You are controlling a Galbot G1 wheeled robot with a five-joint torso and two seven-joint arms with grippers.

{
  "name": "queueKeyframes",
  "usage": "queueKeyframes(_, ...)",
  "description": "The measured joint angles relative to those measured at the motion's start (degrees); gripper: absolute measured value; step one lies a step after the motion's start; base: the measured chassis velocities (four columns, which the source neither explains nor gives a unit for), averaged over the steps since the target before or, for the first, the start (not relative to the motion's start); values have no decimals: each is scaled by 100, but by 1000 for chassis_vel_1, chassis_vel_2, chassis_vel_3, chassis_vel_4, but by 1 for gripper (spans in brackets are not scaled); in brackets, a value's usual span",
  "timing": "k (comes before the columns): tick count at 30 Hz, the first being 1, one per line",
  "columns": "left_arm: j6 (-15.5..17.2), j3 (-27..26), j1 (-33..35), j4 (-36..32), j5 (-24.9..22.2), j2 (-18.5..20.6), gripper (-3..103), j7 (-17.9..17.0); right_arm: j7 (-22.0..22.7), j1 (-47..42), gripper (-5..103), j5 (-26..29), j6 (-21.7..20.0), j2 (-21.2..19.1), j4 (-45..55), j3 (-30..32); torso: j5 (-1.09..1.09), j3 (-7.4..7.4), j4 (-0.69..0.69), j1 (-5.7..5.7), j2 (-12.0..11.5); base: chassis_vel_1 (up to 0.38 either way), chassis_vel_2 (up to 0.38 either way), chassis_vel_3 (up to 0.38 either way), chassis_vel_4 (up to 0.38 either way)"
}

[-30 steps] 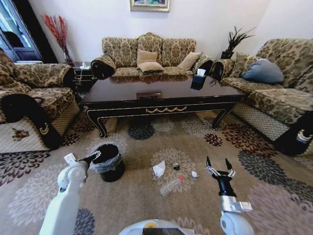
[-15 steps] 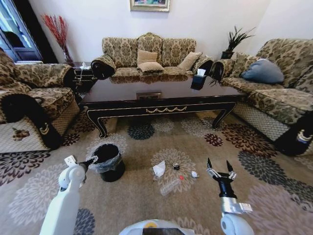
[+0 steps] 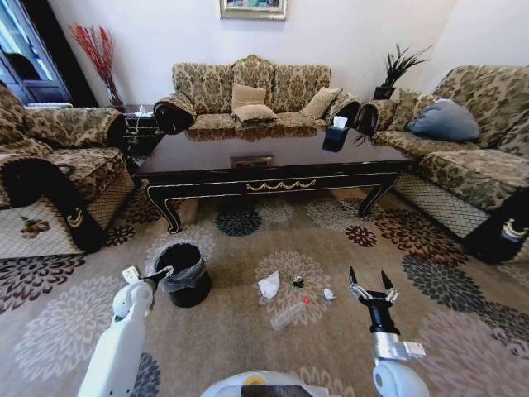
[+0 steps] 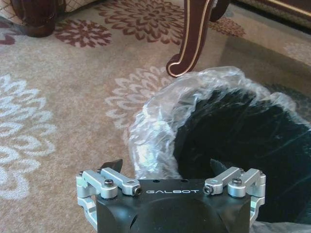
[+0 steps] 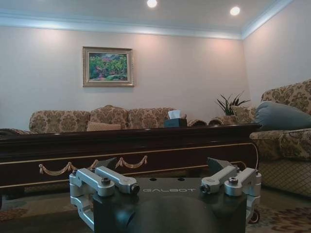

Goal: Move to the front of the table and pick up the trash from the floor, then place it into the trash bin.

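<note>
Seen from the head camera: a living room with the robot parked in front of a long dark counter with gold trim, sofas on three sides. Below, beige flowered carpet covering the floor.

Left pincer poised at the near rim of the trash bin, a small black bucket lined with clear plastic, standing on the floor just off the counter's near left leg. From the left wrist camera, jaws spread wide over the bin's crinkled liner, nothing between them.

Right pincer raised well above the floor, tips pointing up and toward the counter, jaws wide and empty.

Between the two arms, the trash lying loose on a carpet medallion, in front of the counter's middle: crumpled white tissue, clear plastic bottle, small dark round bit, small white scrap. None of it in contact with either pincer.

Judged stage: driving done, collecting under way, several pieces left to gather. Next move likely calling for an empty pincer lowered onto one piece, closed gently, then carried above the bin's mouth. Tissue soft and easy to pinch; bottle apt to roll.
</note>
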Motion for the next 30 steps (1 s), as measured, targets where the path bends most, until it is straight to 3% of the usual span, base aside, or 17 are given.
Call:
queueKeyframes(5, -158, 26, 28, 129, 241, 69, 103, 235, -6, 56, 100, -19, 1, -3, -52, -86, 0, 0, 0, 0, 0, 0, 0, 0, 0)
queueKeyframes(9, -209, 43, 52, 147, 328, 93, 93, 294, -9, 69, 100, -13, 0, -32, -61, -99, 0, 0, 0, 0, 0, 0, 0, 0, 0)
queueKeyframes(11, -210, 42, 60, 147, 331, 99, 93, 294, -9, 69, 100, -10, -1, -36, -61, -99, 0, 0, 0, 0, 0, 0, 0, 0, 0)
queueKeyframes(14, -224, 40, 94, 153, 349, 124, 77, 300, -9, 62, 100, -5, -2, -38, -55, -100, 1, 0, -1, 0, 0, 0, 0, 0, 0)
queueKeyframes(17, -236, 42, 121, 171, 371, 125, 72, 299, -10, 47, 100, -5, -2, -34, -41, -104, 2, 0, -1, 0, 0, 0, 0, 0, 0)
queueKeyframes(21, -254, 38, 146, 205, 417, 124, 50, 299, -13, 13, 100, -7, -3, -30, -1, -105, 4, -1, 0, -1, 0, 0, 0, 0, 0)
queueKeyframes(23, -260, 36, 148, 214, 425, 124, 50, 300, -14, 5, 100, -6, -3, -31, 8, -103, 4, -1, 0, -1, 1, 0, 0, 0, 0)
queueKeyframes(26, -295, 7, 167, 236, 479, 122, 34, 300, -14, -26, 100, -5, -4, -27, 17, -94, 3, -1, 0, -1, 1, 0, 0, 0, 0)
queueKeyframes(30, -312, -30, 235, 206, 528, 124, 23, 299, 115, -34, 100, 10, -21, -20, 13, -120, 2, -1, 0, -1, 1, 0, 0, 0, 0)
